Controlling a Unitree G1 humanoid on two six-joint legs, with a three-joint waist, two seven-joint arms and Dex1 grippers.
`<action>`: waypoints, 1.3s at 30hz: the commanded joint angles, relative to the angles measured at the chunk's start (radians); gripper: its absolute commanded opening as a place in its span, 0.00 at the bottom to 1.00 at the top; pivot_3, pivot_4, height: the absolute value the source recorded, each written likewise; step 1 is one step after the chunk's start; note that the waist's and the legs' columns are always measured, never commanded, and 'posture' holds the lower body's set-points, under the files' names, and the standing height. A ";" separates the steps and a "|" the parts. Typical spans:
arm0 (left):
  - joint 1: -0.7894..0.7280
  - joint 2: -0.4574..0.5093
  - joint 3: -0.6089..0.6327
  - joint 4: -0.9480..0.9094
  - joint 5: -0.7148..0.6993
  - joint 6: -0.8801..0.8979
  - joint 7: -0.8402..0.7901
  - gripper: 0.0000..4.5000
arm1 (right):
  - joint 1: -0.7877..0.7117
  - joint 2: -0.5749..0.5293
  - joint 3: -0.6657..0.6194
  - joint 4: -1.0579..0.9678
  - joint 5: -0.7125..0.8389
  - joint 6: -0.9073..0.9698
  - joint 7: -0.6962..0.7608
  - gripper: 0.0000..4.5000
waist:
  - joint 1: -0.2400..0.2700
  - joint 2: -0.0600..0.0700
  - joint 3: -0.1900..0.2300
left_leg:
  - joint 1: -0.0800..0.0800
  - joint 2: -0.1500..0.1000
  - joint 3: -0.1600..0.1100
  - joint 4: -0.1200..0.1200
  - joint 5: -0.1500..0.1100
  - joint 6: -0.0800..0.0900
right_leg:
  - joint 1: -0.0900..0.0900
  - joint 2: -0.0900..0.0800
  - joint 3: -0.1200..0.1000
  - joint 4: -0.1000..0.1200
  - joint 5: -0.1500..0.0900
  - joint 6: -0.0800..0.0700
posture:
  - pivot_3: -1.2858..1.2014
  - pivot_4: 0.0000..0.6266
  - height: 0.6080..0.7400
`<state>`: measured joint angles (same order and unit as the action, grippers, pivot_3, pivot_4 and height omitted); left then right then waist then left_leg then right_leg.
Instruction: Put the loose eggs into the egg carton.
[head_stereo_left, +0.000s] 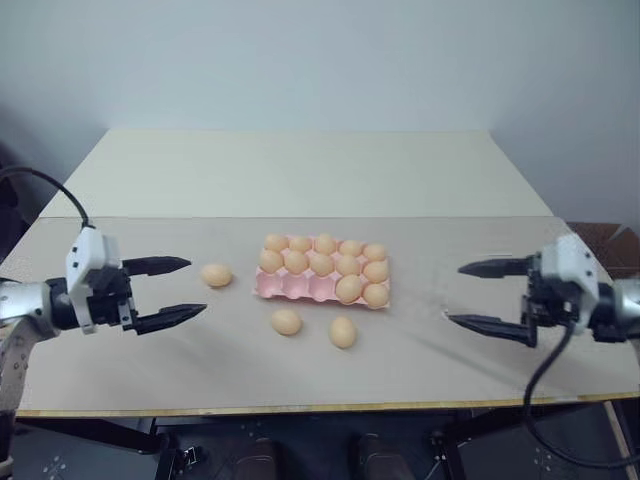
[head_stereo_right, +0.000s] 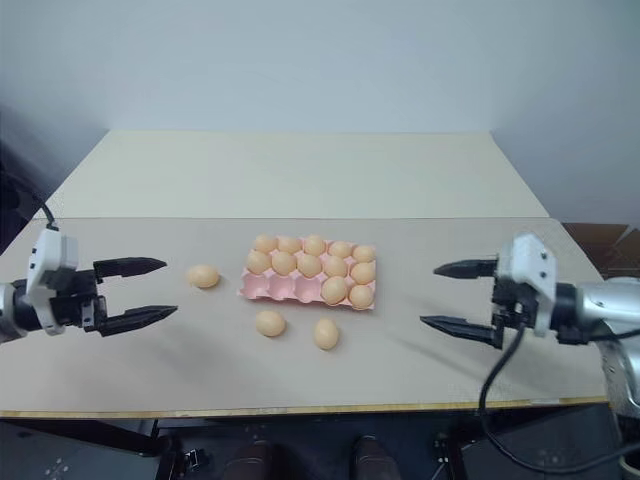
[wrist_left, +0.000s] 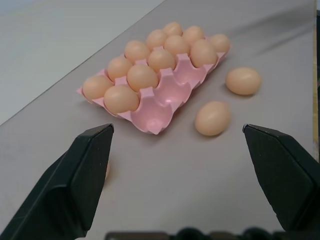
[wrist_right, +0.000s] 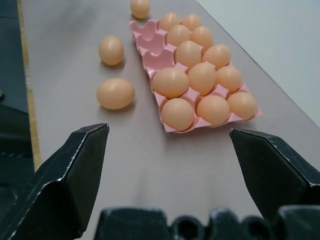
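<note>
On the grey tabletop (head_stereo_left: 120, 360) sits the pink egg carton (head_stereo_left: 305, 287), roughly midway between the two arms and a little toward the far side. Its back two rows are full of tan eggs, and the front row holds two eggs at its right end, one of them (head_stereo_left: 349, 289) beside the other at the corner — the three front cups to their left are bare pink. Three loose eggs lie on the table outside the carton: one egg (head_stereo_left: 216, 275) just off the carton's left end, another egg (head_stereo_left: 286, 321) near the front edge of the carton, and a third egg (head_stereo_left: 343, 332) beside that one, slightly nearer the table's front edge. None of them touches the carton or another egg. At the left side of the table the left gripper (head_stereo_left: 172, 291) hangs above the surface with its two black fingers spread wide, pointing inward toward the carton and holding nothing; the egg on the left lies just past its fingertips. At the right side the right gripper (head_stereo_left: 475, 294) mirrors it — fingers spread wide, empty, aimed inward, well apart from the carton. A pale cream table (head_stereo_left: 290, 170) adjoins the grey one behind.
</note>
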<state>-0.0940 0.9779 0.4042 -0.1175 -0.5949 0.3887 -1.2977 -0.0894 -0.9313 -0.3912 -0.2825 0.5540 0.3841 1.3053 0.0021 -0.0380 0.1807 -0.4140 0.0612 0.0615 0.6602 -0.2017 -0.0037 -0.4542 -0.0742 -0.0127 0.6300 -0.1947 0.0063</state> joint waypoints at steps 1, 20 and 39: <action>0.015 0.025 0.050 -0.024 -0.022 0.000 -0.016 1.00 | 0.037 -0.009 -0.066 -0.069 0.045 0.008 -0.022 0.99 | 0.000 0.000 0.000 | 0.000 0.000 0.000 0.000 0.000 0.000 | 0.000 0.000 0.000 0.000 0.000 0.000 | 0.52 0.24 1.00; 0.050 0.028 0.089 -0.104 -0.059 0.047 0.026 1.00 | 0.028 -0.008 -0.003 -0.101 0.078 0.001 -0.087 0.99 | 0.006 0.000 0.000 | 0.000 0.000 0.000 0.000 0.000 0.000 | 0.000 0.000 0.000 -0.001 0.000 0.000 | 0.52 0.24 1.00; 0.017 -0.001 0.024 -0.135 -0.073 0.040 0.044 1.00 | -0.302 0.100 0.554 -0.067 -0.308 -0.191 -0.106 0.99 | -0.001 -0.001 0.000 | -0.001 0.000 0.000 0.000 0.000 0.000 | -0.001 0.000 0.000 0.000 0.000 0.000 | 0.52 0.24 1.00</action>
<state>-0.0660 0.9756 0.4190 -0.2396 -0.6567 0.4406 -1.2493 -0.3702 -0.8394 0.1425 -0.3425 0.2730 0.2233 1.2107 0.0011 -0.0385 0.1804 -0.4149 0.0610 0.0620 0.6605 -0.2018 -0.0038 -0.4549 -0.0738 -0.0122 0.6299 -0.1947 0.0063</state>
